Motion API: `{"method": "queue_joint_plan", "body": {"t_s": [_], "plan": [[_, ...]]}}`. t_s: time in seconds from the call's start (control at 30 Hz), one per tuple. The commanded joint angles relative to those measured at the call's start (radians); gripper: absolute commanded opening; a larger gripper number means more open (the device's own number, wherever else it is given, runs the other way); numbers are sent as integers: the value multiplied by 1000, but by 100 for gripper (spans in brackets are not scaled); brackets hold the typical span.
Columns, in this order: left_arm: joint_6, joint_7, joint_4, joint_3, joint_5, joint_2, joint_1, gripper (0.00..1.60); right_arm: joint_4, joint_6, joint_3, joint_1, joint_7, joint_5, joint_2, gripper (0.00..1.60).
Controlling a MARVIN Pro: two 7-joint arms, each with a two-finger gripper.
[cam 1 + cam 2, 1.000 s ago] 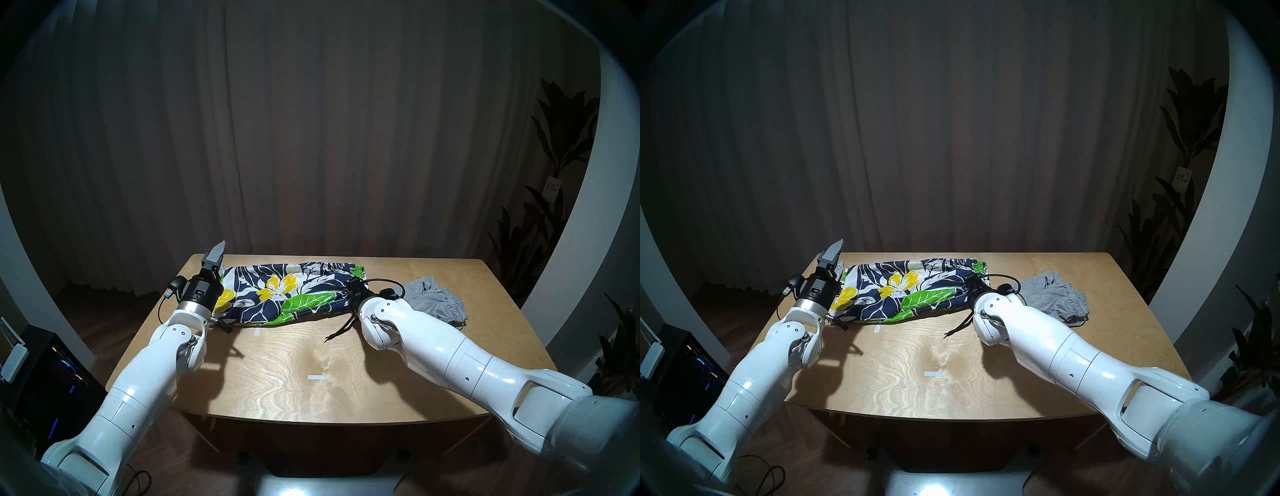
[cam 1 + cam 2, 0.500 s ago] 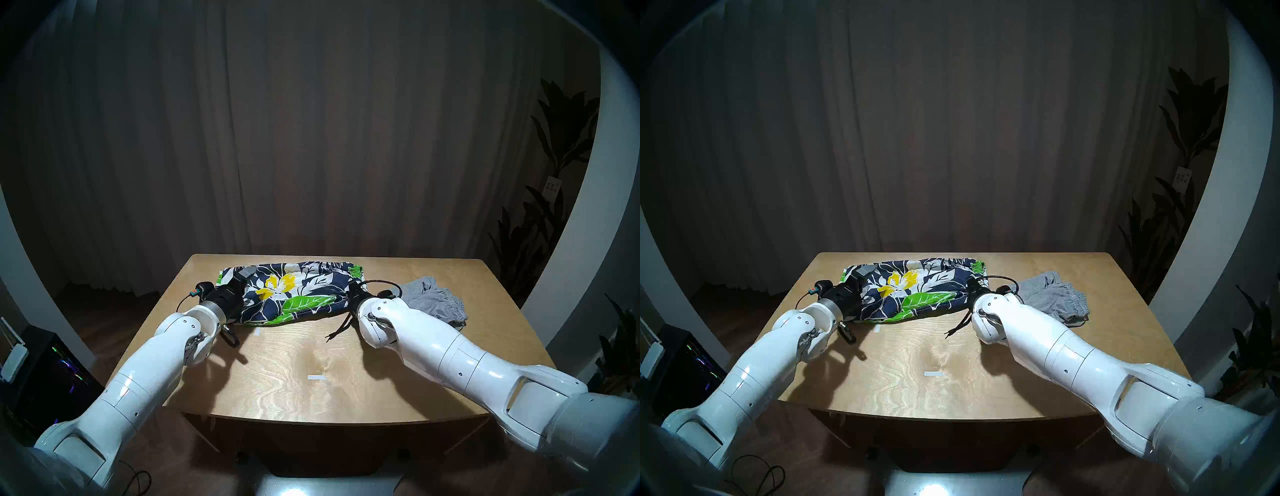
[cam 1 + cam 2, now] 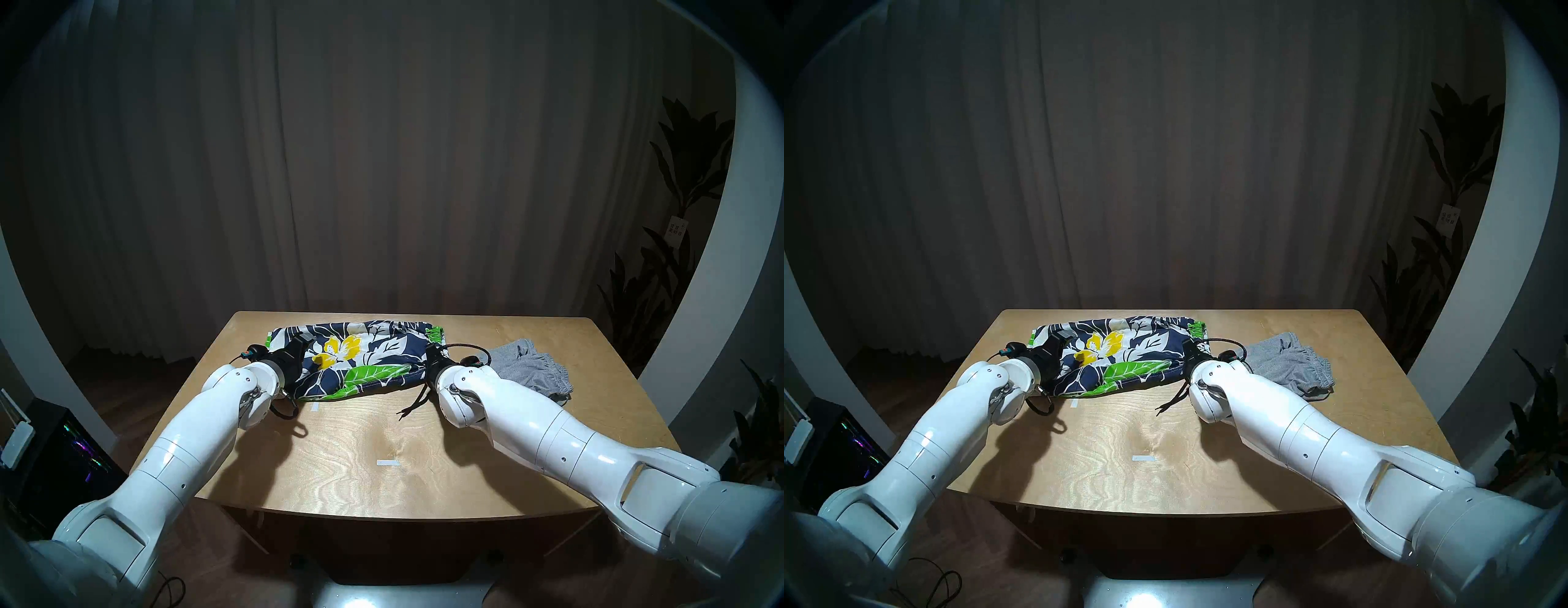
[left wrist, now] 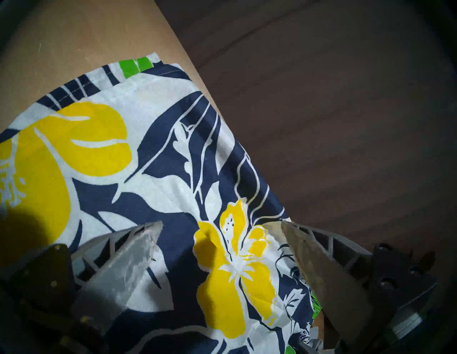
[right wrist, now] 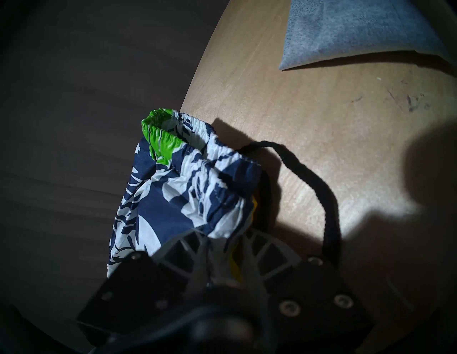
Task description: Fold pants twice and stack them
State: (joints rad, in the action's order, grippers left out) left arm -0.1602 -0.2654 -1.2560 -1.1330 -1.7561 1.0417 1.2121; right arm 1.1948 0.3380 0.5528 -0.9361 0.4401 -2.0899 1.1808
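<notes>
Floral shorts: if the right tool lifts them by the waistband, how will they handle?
Likely floppy: the floral shorts lie limp and creased, so the rest would sag from the right tool. Probably light, being thin cloth. The loose drawstring would likely dangle and could snag.

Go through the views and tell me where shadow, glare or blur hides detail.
Head views: fisheye bending, dark rim, glare on the table, arm shadows. Left wrist view: shadow on the floral shorts at lower left, background dim. Right wrist view: soft, dim; shadow over the right gripper and the table's right side.

Navy floral shorts (image 3: 369,361), heather-grey shorts (image 3: 530,369)
</notes>
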Motion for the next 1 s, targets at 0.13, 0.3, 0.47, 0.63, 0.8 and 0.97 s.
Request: {"method": "queue_joint_plan", "body": {"t_s": [0.13, 0.3, 0.47, 0.63, 0.8, 0.97], "plan": [[-11, -19, -40, -15, -1, -3, -29, 160, 125, 14, -1, -30, -10, 9, -68, 0], [-20, -23, -69, -22, -6, -13, -7, 160, 189, 26, -8, -68, -17, 10, -116, 0], [-25, -24, -93, -28, -17, -18, 20, 160, 257, 44, -9, -119, -17, 12, -178, 0], [-27, -23, -112, -30, -29, -21, 41, 160, 330, 60, 0, -161, -15, 23, -246, 0], [-17, -24, -154, -40, -47, -25, 75, 160, 393, 76, 26, -205, -10, 47, -298, 0], [-3, -25, -192, -46, -59, -32, 112, 160, 467, 93, 39, -235, -14, 45, -363, 0]]}}
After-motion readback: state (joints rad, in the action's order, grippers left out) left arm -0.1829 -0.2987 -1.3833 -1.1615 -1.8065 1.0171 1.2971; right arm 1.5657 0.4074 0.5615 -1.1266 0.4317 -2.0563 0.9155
